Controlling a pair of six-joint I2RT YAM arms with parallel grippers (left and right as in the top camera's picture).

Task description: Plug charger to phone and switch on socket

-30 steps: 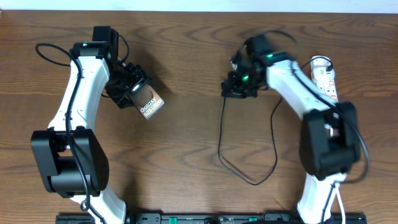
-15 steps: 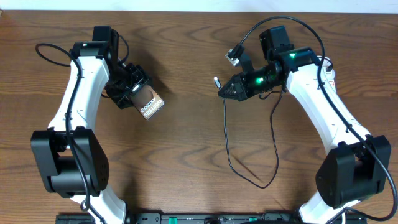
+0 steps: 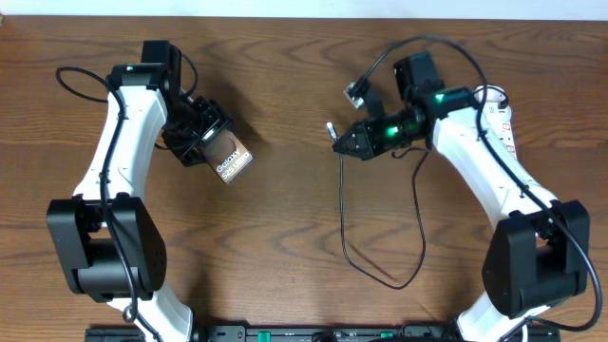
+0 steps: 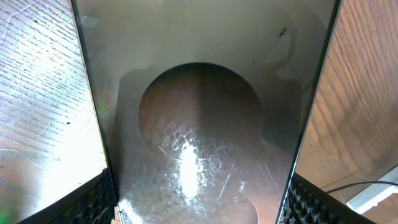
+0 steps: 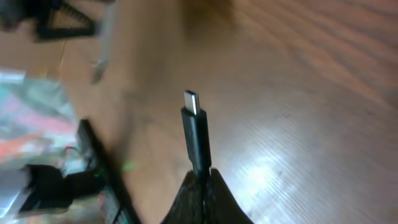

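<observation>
The phone (image 3: pixel 228 158) is held tilted above the table at the left, "Galaxy" lettering facing up, with my left gripper (image 3: pixel 202 141) shut across its width. In the left wrist view its glossy screen (image 4: pixel 199 93) fills the frame between the padded fingers (image 4: pixel 93 202). My right gripper (image 3: pixel 344 142) is shut on the charger (image 3: pixel 343 204) just behind its plug tip (image 5: pixel 191 101), which sticks out toward the back, about a hand's width from the phone. The black cable hangs down into a loop (image 3: pixel 385 277). The socket (image 3: pixel 501 119) lies at the far right, partly hidden by the right arm.
A black robot cable (image 3: pixel 71 81) loops at the back left. Both arm bases (image 3: pixel 104 252) (image 3: pixel 532 266) stand near the front, with a black rail (image 3: pixel 313 333) along the front edge. Bare wood lies between the two grippers.
The right arm has unfolded, raising and turning its gripper, with the plug, over about the same spot; the cable loop has hardly moved. The left arm and phone have stayed put.
</observation>
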